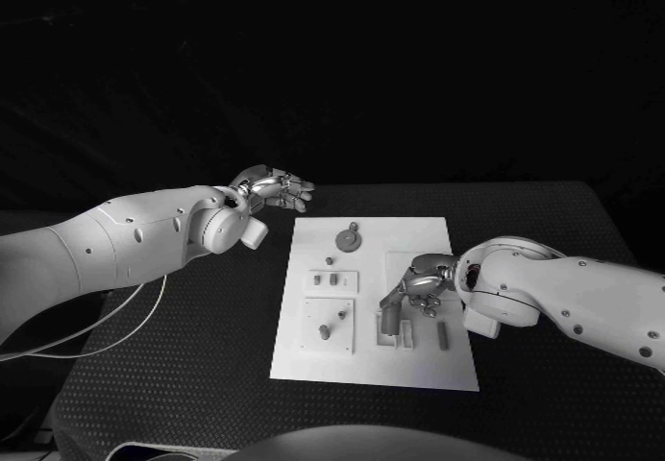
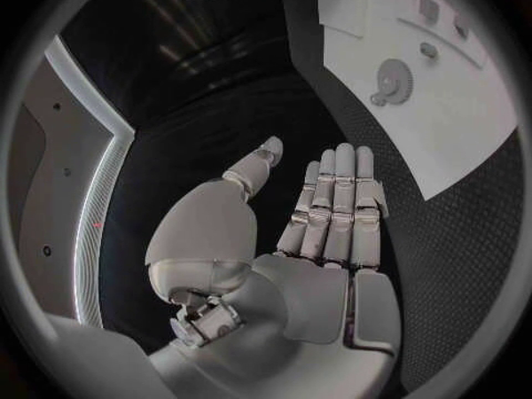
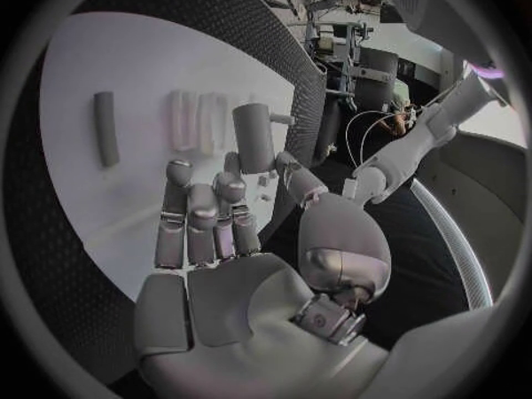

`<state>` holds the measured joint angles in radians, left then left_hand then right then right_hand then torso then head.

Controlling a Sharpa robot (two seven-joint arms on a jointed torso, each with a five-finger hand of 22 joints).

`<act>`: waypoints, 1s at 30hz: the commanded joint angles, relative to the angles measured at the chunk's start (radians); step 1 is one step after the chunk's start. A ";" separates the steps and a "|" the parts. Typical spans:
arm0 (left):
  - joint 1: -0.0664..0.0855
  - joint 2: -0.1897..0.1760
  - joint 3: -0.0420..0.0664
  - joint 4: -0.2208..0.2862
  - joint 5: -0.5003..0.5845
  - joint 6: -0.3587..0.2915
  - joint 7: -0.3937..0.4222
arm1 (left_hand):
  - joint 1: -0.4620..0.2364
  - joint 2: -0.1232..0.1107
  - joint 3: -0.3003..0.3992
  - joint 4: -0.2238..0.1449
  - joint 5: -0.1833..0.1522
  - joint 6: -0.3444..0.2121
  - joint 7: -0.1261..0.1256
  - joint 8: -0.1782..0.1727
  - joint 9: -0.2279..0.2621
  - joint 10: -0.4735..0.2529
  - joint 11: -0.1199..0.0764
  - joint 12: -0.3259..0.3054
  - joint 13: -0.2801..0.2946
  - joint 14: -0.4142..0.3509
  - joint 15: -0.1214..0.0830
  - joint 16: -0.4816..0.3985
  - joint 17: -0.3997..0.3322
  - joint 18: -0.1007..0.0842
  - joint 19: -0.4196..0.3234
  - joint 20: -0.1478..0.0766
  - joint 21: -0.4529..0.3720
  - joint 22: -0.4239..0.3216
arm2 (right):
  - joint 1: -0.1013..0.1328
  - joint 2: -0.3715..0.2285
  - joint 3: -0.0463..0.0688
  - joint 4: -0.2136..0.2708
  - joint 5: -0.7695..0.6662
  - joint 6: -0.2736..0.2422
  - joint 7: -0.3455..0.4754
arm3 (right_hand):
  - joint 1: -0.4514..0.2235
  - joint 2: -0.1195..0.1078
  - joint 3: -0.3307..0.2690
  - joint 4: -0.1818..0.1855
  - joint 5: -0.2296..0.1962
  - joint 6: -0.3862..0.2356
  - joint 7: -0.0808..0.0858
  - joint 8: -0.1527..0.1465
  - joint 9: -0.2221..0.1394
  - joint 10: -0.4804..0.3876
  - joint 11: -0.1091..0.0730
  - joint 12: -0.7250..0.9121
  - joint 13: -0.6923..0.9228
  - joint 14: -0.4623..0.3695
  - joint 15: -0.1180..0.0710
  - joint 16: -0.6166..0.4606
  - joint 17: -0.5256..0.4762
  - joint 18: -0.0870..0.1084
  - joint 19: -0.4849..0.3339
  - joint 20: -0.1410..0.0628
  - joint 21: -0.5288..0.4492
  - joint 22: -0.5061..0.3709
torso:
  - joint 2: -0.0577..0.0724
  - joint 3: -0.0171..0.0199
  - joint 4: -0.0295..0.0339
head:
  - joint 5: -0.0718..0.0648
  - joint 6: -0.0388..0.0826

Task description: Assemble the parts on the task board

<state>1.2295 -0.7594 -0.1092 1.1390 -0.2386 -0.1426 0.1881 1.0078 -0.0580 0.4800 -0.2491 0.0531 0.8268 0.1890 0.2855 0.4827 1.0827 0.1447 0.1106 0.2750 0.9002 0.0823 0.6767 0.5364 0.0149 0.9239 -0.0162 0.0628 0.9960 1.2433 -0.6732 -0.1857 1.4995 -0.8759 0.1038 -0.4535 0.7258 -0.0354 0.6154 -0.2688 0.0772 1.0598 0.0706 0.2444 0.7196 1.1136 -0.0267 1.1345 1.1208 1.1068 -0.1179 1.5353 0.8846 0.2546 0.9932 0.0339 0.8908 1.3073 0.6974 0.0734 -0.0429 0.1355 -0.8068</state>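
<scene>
The left robot hand (image 1: 273,188) hangs above the black bench (image 1: 181,365), off the far left corner of the task board (image 1: 416,370); its fingers are straight and apart, with nothing in them (the left wrist view shows the flat palm (image 2: 322,239) plainly). From there it gives the board no steadying, so I judge that a sideways push from the other arm could slide the whole plate.

On the board, going rightward, a round toothed part (image 1: 350,237) lies near the far edge, small pegs sit on raised blocks down the left side (image 1: 332,280), and a loose bar (image 1: 444,333) lies flat near the right edge.

The right robot hand (image 1: 416,285) is over the board's right half, pinching a short cylinder part (image 3: 252,138) between thumb and fingertip. That grip looks slight: if the cylinder meets its seat tilted, it could jam or slip free and roll off. The lowered fingers could also knock the bar.
</scene>
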 commanded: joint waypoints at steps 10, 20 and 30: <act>0.001 0.008 0.000 0.002 0.005 0.019 0.001 | -0.008 -0.005 0.000 0.004 0.001 -0.004 0.004 0.004 -0.001 -0.007 0.002 0.004 -0.002 0.004 0.002 -0.004 0.002 -0.004 -0.002 0.001 0.006 -0.001 | 0.031 0.058 -0.043 -0.061 0.053 0.093 -0.047 | 0.007 0.014 -0.001 0.009 0.002 0.017 0.010 -0.001 -0.001 -0.003 -0.001 0.003 0.000 -0.001 -0.007 0.006 0.000 0.007 0.004 0.002 0.004 0.018 | 0.000 0.0009 0.0010 | 0.001 -0.001; 0.001 0.007 0.000 0.000 0.005 0.016 0.001 | -0.010 -0.005 0.000 0.006 0.001 -0.004 0.004 0.004 -0.001 -0.008 0.002 0.004 -0.002 0.003 0.003 -0.005 0.003 -0.004 -0.003 0.002 0.006 -0.001 | 0.028 0.067 -0.048 -0.069 0.054 0.097 -0.048 | 0.001 0.013 -0.001 0.015 0.002 0.017 0.010 -0.001 -0.001 -0.004 -0.001 0.003 0.001 -0.003 -0.007 0.007 0.001 0.007 0.003 0.002 0.004 0.018 | 0.001 0.0002 0.0024 | -0.002 -0.003; 0.001 0.007 0.000 0.000 0.005 0.015 0.002 | -0.010 -0.005 0.001 0.006 0.001 -0.004 0.004 0.004 -0.001 -0.008 0.002 0.004 -0.002 0.003 0.003 -0.005 0.003 -0.004 -0.003 0.002 0.006 -0.001 | 0.024 0.067 -0.051 -0.073 0.050 0.109 -0.051 | -0.004 0.011 -0.002 0.020 0.002 0.016 0.010 -0.002 -0.002 -0.005 -0.001 0.004 0.002 -0.005 -0.007 0.008 0.001 0.007 0.002 0.002 0.004 0.019 | 0.000 0.0009 0.0021 | -0.002 -0.005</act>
<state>1.2296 -0.7544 -0.1094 1.1370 -0.2386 -0.1402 0.1833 1.0039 -0.0619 0.4799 -0.2491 0.0531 0.8268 0.1890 0.2855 0.4829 1.0827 0.1448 0.1106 0.2743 0.9002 0.0823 0.6767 0.5380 0.0149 0.9239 -0.0162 0.0628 0.9962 1.2691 -0.6074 -0.2361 1.4268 -0.8262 0.1866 -0.5034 0.7224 -0.0319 0.6144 -0.2560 0.0725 1.0601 0.0702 0.2387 0.7165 1.1153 -0.0250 1.1343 1.1210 1.1045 -0.1197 1.5393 0.8848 0.2547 0.9932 0.0339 0.8908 1.3073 0.6979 0.0739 -0.0405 0.1336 -0.8116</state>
